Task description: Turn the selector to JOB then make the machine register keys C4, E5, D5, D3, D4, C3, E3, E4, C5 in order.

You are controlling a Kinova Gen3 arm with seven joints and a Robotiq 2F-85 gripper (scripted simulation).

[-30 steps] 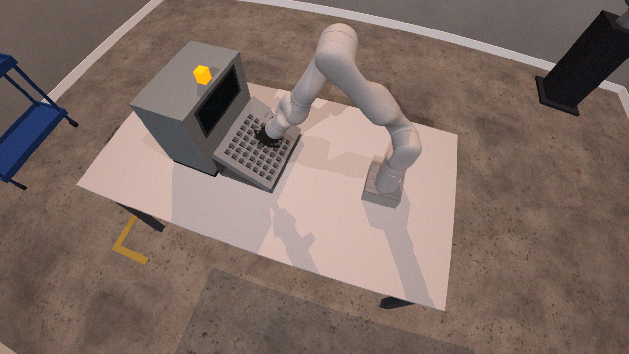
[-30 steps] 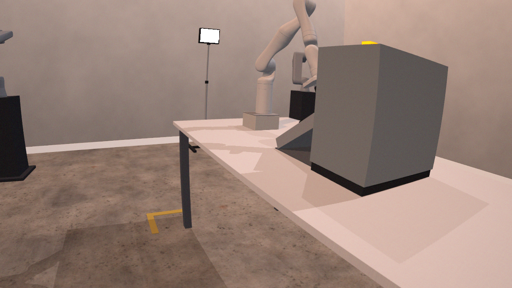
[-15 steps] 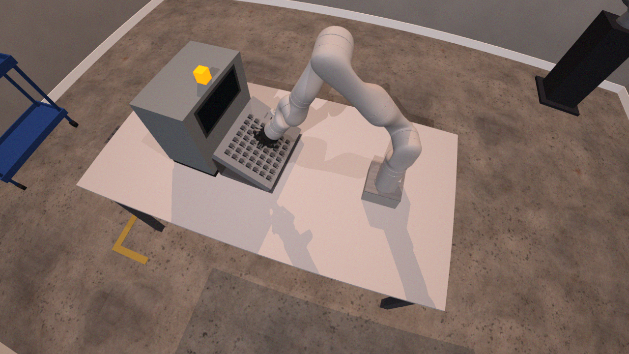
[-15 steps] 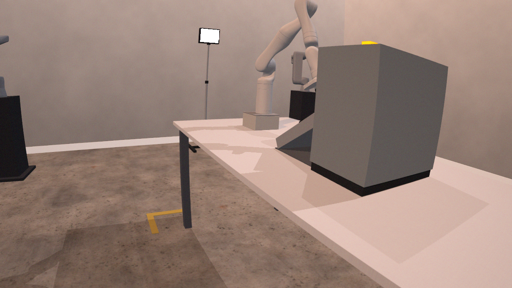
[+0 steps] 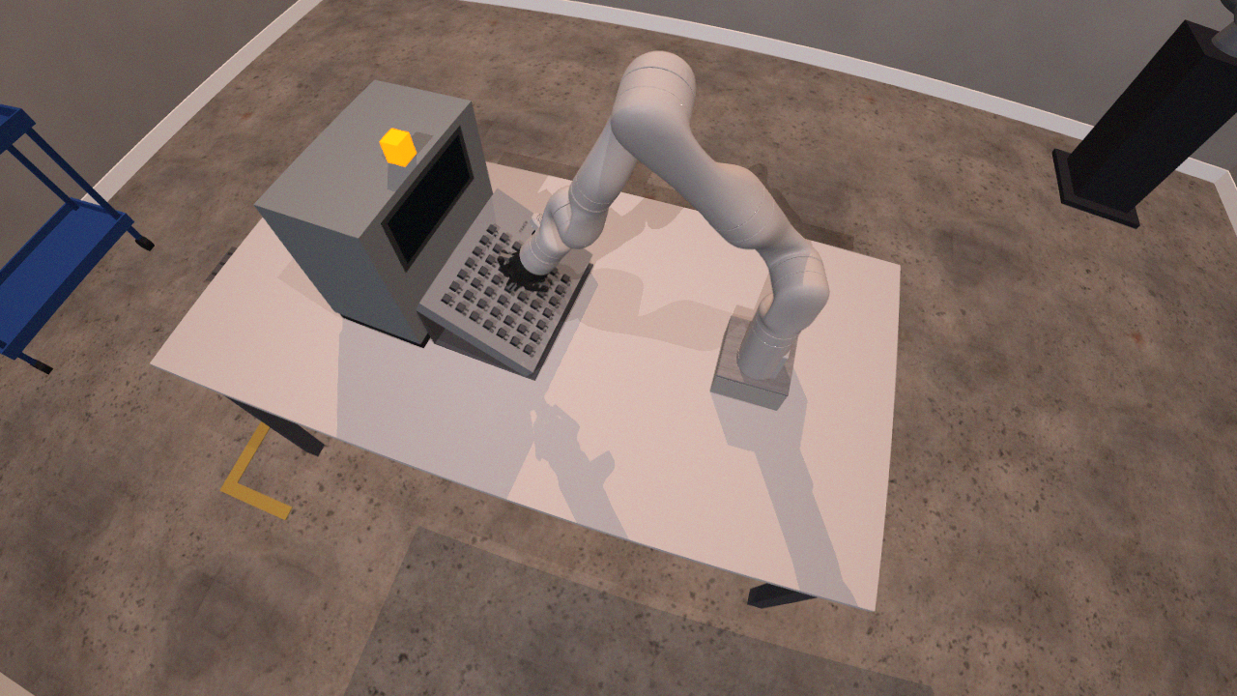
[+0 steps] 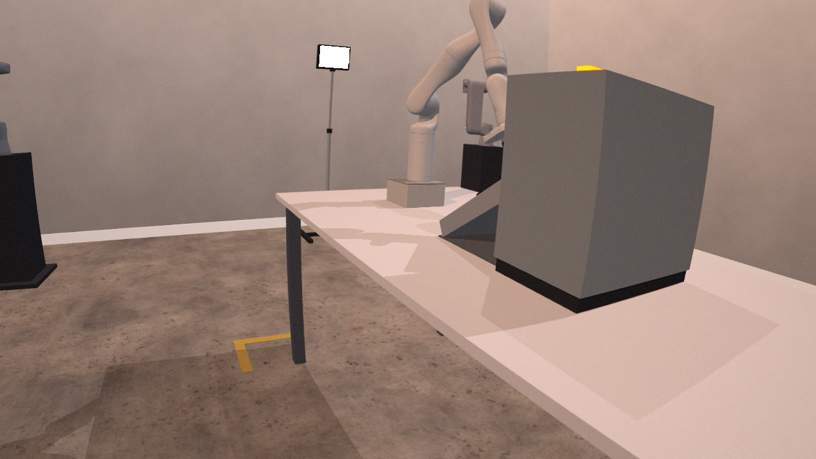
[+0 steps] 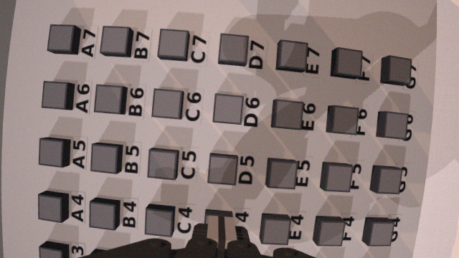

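keys (image 7: 163, 164) under shut end effector (image 7: 219, 233)

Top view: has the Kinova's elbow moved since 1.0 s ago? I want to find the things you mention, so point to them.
Yes, slightly: the elbow (image 5: 654, 97) sits a little further left and lower in the top view, nearer the grey cabinet (image 5: 346, 151).
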